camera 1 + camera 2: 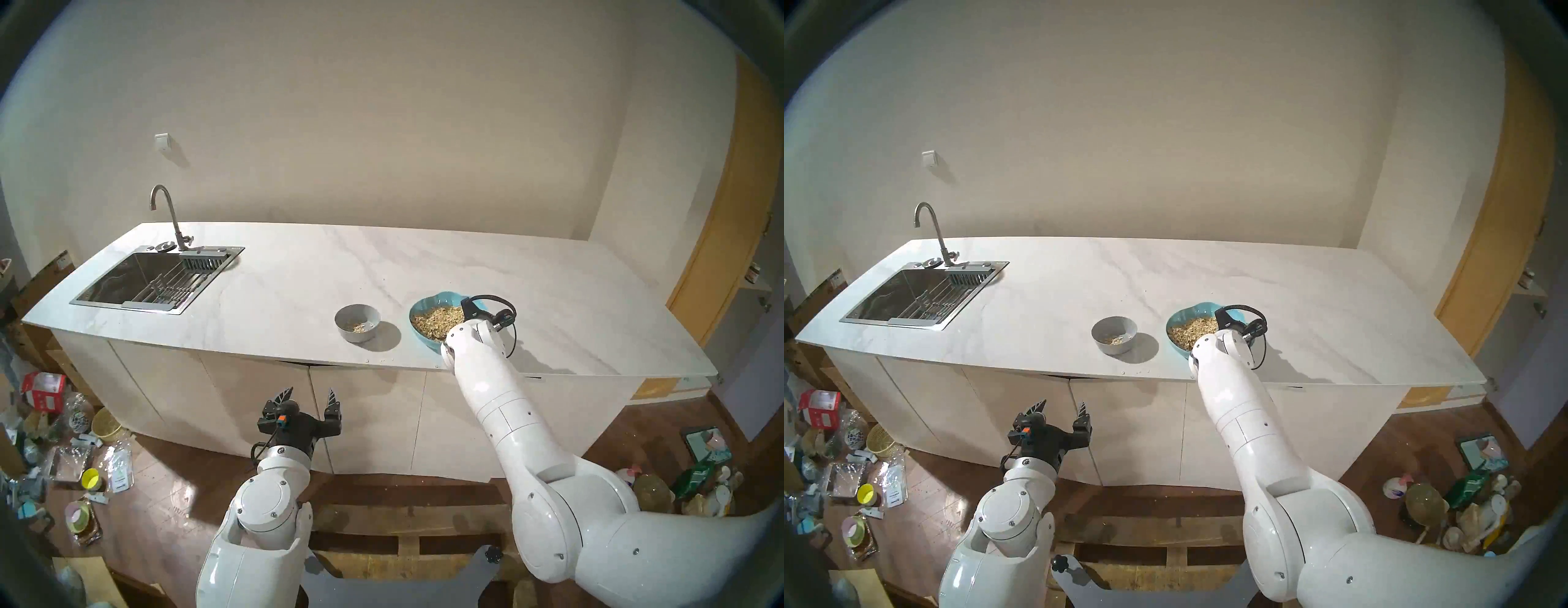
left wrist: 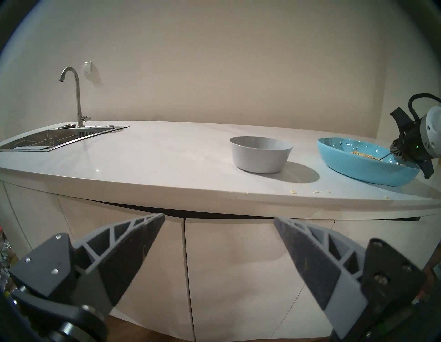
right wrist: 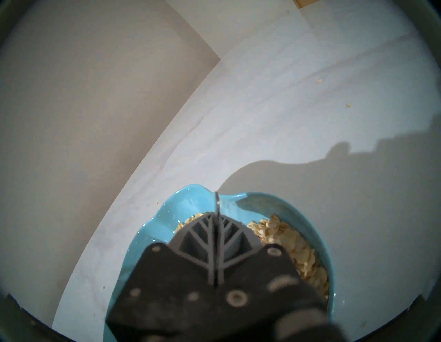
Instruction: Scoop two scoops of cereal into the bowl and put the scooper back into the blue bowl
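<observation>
The blue bowl [image 1: 441,295] sits at the counter's front right and holds the cereal heap [image 1: 437,320]. My right gripper [image 3: 216,219] hangs over the bowl's right side, shut on the scooper's thin metal handle [image 3: 217,203]. The scooper's head is hidden. From the left wrist view the handle [image 2: 385,156] slants down into the cereal. The grey bowl [image 1: 357,335] stands just left of the blue bowl, with a few flakes [image 1: 358,326] on its bottom. My left gripper [image 1: 309,392] is open and empty, slightly above counter height, short of the counter's front edge.
A steel sink [image 1: 148,276] with a faucet [image 1: 169,216] is set into the counter's far left. Loose flakes [image 2: 293,191] lie near the counter's front edge. Clutter covers the floor at left [image 1: 63,446] and right [image 1: 700,475].
</observation>
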